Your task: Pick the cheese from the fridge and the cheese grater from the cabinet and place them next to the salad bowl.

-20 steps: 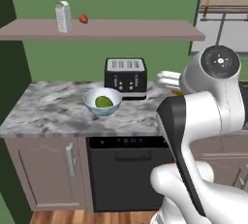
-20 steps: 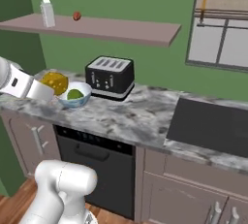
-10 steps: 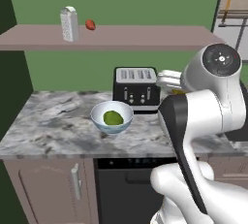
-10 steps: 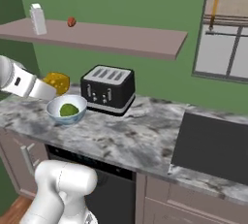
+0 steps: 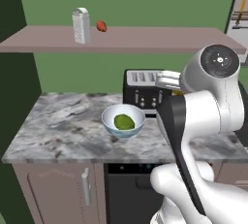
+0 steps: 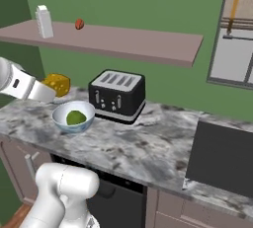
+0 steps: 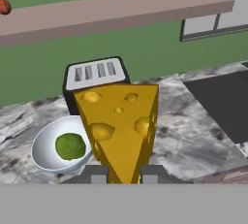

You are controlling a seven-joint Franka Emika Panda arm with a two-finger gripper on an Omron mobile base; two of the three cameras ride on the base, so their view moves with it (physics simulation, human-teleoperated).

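Cheese (image 7: 118,131): clamped in your gripper (image 7: 120,173) above the counter's (image 6: 148,145) left edge. Risk: descending carelessly knocks the bowl (image 6: 73,117) or toaster (image 6: 117,95).

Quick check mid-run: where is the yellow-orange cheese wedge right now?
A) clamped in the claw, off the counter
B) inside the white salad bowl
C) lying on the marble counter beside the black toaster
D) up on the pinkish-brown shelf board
A: the yellow-orange cheese wedge stands pinched between the claw fingertips, off to the side of the white salad bowl.
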